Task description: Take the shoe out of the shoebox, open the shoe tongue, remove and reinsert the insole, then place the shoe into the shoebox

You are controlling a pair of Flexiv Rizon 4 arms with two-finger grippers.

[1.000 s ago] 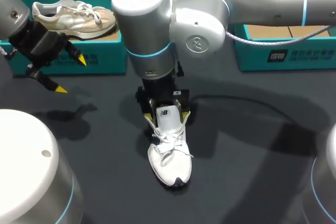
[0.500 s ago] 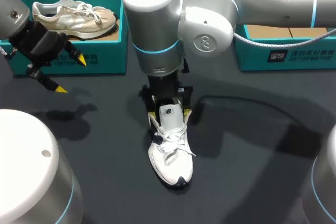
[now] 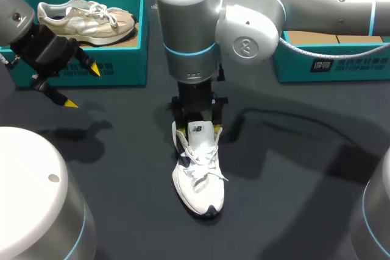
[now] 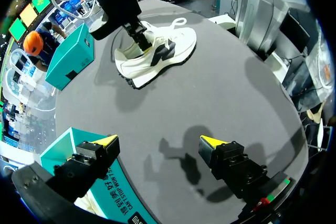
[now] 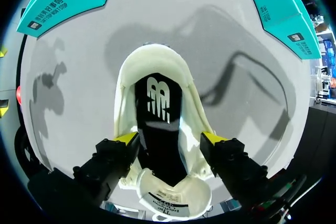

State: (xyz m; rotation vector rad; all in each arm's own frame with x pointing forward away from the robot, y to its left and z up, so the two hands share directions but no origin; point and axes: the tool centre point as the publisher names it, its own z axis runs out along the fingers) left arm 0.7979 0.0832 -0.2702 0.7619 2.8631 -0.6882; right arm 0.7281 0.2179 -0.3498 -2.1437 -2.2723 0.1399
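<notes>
A white shoe point(image 3: 198, 178) lies on the dark table, toe toward the front edge, tongue point(image 3: 196, 132) lifted. My right gripper point(image 3: 196, 131) comes straight down over its heel end. In the right wrist view the right gripper point(image 5: 170, 138) is at the shoe's collar point(image 5: 157, 56) opening, one yellow tip at each side wall, fingers still apart. A black insole point(image 5: 157, 124) with a white logo shows inside. My left gripper point(image 3: 67, 83) hangs open and empty in front of the left box; the left wrist view has it point(image 4: 159, 141) over bare table, with the white shoe point(image 4: 157, 53) far ahead.
A teal shoebox point(image 3: 122, 68) at the back left holds a beige shoe point(image 3: 85, 19). A second teal box point(image 3: 329, 62) stands at the back right behind my right arm. Bare table lies around the white shoe.
My right arm has shifted a little to the right over the shoe and its fingers have drawn closer together at the collar. The left arm has not moved.
</notes>
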